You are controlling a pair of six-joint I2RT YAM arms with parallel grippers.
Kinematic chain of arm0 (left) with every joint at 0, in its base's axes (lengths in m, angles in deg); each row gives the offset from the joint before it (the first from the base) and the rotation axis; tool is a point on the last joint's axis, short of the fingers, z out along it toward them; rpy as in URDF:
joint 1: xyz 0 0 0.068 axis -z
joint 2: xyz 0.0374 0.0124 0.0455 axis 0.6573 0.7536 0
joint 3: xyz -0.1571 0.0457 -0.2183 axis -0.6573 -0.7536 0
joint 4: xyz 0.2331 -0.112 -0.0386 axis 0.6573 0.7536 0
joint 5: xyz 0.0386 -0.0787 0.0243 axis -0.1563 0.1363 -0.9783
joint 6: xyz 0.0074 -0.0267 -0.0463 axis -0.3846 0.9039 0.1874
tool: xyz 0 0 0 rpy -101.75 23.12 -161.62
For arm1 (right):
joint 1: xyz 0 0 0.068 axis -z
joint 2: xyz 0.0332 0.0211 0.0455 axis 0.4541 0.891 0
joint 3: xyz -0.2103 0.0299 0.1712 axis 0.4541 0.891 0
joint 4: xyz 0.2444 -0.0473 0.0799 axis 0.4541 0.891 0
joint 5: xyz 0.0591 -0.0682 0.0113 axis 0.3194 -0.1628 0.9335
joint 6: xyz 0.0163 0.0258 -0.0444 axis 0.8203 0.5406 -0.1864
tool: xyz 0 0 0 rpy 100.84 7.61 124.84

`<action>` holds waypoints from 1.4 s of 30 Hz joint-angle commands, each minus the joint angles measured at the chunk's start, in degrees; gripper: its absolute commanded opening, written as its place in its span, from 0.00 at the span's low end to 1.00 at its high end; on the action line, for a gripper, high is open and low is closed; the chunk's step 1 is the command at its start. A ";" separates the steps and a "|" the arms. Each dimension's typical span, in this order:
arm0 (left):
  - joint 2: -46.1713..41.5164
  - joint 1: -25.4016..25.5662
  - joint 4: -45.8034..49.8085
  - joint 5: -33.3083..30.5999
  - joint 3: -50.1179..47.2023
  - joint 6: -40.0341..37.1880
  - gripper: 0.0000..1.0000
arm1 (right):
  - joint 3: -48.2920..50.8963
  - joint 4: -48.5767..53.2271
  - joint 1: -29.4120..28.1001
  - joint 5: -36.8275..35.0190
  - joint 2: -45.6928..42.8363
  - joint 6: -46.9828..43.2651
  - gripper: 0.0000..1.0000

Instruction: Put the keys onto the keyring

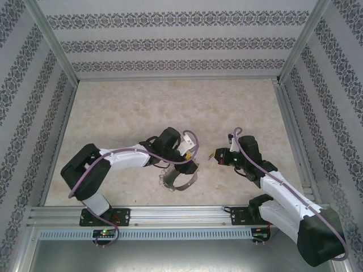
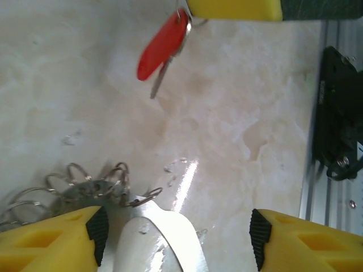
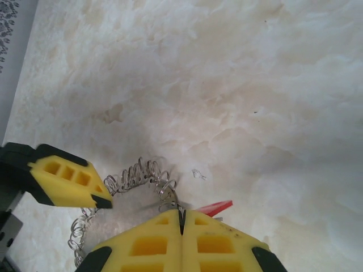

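Key (image 2: 163, 45): head red plastic, smooth, glossy; blade bare silver metal.
Keyring (image 2: 96, 190): grey metal; thin wire loops bright; broad band polished, mirror-like.
Left gripper (image 2: 177, 238): yellow plastic, matt; tips black, rubbery, ribbed.
Right gripper (image 3: 181, 218): same matt yellow plastic, moulded hollow pockets.
Table (image 2: 255, 113): cream marble-look top, smooth, glossy, glare streak on it.
Rail (image 2: 334, 226): aluminium, satin finish.
Arm shells (image 1: 127, 156): white plastic, slight sheen.
Cable (image 1: 85, 175): purple sheath, smooth.
Walls (image 1: 181, 39): patterned, matt; paper or cloth, cannot tell.
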 commanded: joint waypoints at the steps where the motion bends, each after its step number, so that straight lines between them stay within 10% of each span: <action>1: 3.21 -0.49 4.42 7.27 3.38 -1.87 0.65 | 1.43 1.56 1.01 1.78 -0.33 -1.80 0.00; 42: 13.53 0.88 10.78 7.24 11.83 -4.96 0.60 | 5.15 1.97 6.19 5.25 -3.32 -2.77 0.00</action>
